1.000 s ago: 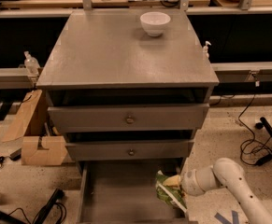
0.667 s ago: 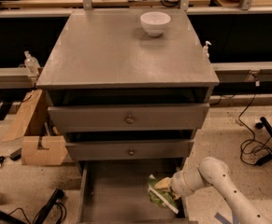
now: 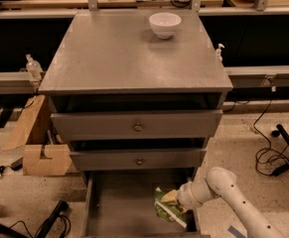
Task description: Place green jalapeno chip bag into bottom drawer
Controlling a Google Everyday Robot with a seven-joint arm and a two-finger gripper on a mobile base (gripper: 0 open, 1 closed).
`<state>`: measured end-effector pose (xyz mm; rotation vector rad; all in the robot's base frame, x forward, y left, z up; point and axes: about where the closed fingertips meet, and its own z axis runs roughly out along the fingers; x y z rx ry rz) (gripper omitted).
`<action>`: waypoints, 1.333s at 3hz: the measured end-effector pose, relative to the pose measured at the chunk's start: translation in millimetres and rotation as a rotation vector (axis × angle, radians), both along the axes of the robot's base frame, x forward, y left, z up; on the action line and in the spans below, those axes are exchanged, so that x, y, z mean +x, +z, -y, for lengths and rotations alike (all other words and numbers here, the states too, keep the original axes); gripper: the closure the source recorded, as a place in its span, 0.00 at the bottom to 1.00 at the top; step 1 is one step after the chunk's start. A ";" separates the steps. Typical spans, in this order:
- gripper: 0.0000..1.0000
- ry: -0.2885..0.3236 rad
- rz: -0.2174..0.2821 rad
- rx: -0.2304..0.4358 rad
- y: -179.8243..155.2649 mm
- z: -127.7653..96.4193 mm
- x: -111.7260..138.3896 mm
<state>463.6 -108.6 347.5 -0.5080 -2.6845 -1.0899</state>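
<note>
While the white arm (image 3: pixel 233 200) reaches in from the right, the gripper (image 3: pixel 174 198) sits low down inside the open bottom drawer (image 3: pixel 119 207), close to its right wall. It is letting go of the green jalapeno chip bag (image 3: pixel 165 211), opening at the top end. The bag is just to the left of the gripper and a bit below it. It is tilted, with its white edge pointing down at the drawer floor. I cannot tell if the bag touches the floor. Bare grey floor spreads out to the left of the gripper.

Right above the gripper is the lower drawer front (image 3: pixel 139 158), and above that the upper drawer front (image 3: pixel 136 125). Each has a little round knob. High above the gripper, far back on the cabinet top (image 3: pixel 124 58), stands a white bowl (image 3: pixel 165 24). Far off to the gripper's left, a brown cardboard box (image 3: pixel 39 157) sits on the ground.
</note>
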 end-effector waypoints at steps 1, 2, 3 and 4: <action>0.51 0.004 -0.004 0.002 -2.7 -2.6 -1.2; 0.28 0.006 -0.007 0.003 -4.5 -4.2 -1.9; 0.05 0.009 -0.010 0.004 -6.5 -6.1 -2.8; 0.00 0.011 -0.011 0.004 -7.5 -7.1 -3.3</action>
